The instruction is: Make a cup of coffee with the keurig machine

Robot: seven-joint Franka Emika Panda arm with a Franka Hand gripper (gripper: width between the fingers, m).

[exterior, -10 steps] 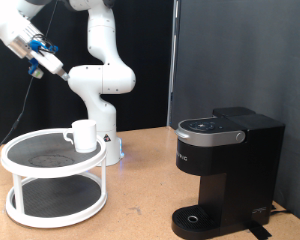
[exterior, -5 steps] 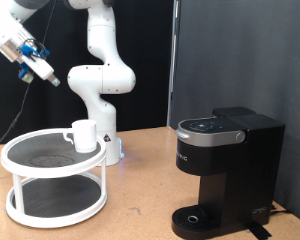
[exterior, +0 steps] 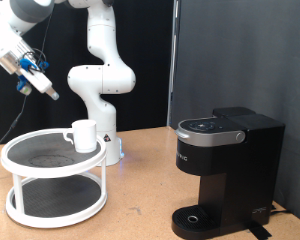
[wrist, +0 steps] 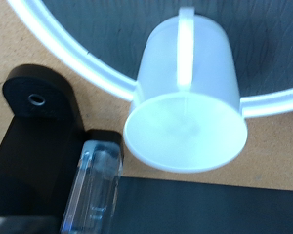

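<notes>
The cup (exterior: 84, 135), a plain white mug, stands upright on the top tier of a white two-tier round rack (exterior: 30, 210) at the exterior view's left. The wrist view looks down into the cup (wrist: 186, 97), its handle over the rack's mesh. The keurig machine (exterior: 225, 170) is black and stands at the exterior view's right with its lid down and nothing on its round drip tray (exterior: 195, 218). My gripper (exterior: 50, 92) hangs high at the exterior view's upper left, above and left of the cup, holding nothing that shows. One of its fingers shows in the wrist view.
The arm's white base (exterior: 105, 90) stands just behind the rack. A black curtain hangs behind the arm. Bare wooden table (exterior: 140, 200) lies between rack and machine.
My gripper has swung left and down in the exterior view, from above the rack's back edge towards its left side. The cup and machine have not moved.
</notes>
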